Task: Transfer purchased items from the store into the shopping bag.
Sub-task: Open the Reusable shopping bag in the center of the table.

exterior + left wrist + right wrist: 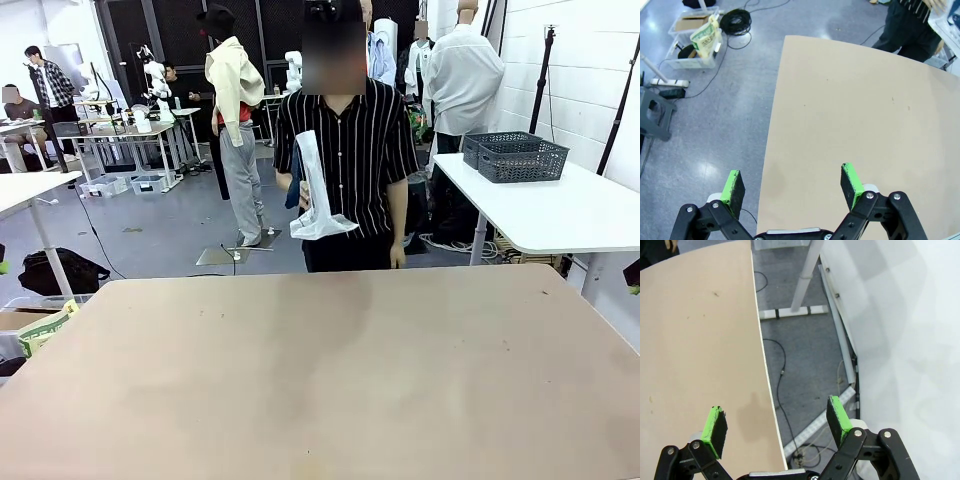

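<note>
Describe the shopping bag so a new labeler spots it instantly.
Look across the tan table to the person in the black striped shirt at its far edge. The shopping bag is held in front of that shirt. It is whitish crinkly plastic, unlike the dark grey lattice baskets on the white side table at right.

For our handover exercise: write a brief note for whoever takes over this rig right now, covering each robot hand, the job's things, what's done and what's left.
Robot's left hand: open, empty, above the left edge of the beige table.
Robot's right hand: open, empty, above the table's right edge.
Translucent whitish plastic shopping bag with navy handle: held by the person at the far side, off the table.
Dark grey lattice-sided plastic baskets: on the white side table, far right; contents can't be told.
Done: nothing bagged yet. Left: the whole transfer.
</note>
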`<state>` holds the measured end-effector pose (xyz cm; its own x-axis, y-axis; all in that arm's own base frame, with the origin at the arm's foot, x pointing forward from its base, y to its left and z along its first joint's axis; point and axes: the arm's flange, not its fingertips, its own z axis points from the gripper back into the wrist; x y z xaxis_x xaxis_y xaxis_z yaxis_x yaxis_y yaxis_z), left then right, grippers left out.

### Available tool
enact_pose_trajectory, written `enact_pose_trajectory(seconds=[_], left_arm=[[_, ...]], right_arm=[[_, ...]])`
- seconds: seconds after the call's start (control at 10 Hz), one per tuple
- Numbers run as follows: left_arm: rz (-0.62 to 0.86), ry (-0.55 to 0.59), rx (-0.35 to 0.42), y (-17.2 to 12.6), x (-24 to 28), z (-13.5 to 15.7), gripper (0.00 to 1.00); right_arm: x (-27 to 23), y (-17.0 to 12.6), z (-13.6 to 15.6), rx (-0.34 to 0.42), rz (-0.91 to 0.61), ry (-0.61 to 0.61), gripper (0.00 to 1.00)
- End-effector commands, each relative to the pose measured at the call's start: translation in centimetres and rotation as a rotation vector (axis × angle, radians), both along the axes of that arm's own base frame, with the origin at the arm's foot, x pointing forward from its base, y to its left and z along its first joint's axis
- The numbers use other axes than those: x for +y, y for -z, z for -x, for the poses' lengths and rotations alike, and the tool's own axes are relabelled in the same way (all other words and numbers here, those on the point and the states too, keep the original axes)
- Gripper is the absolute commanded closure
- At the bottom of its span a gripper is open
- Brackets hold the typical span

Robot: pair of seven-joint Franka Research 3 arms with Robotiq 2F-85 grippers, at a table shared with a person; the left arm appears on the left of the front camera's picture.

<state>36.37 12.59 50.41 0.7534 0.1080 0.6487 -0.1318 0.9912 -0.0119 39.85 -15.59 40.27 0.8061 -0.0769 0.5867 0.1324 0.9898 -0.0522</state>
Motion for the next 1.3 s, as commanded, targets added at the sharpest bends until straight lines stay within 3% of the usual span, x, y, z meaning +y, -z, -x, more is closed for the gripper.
enact_pose_trajectory(seconds=[0.0,1.2], left_arm=[[-0.006,-0.009,0.006,0.02,0.05,0.12,0.0],[-0.006,-0.009,0.006,0.02,0.05,0.12,0.0]], right_arm=[[0.0,-0.13,0.11,0.005,0.007,-0.002,0.0],[0.0,-0.13,0.11,0.005,0.007,-0.002,0.0]])
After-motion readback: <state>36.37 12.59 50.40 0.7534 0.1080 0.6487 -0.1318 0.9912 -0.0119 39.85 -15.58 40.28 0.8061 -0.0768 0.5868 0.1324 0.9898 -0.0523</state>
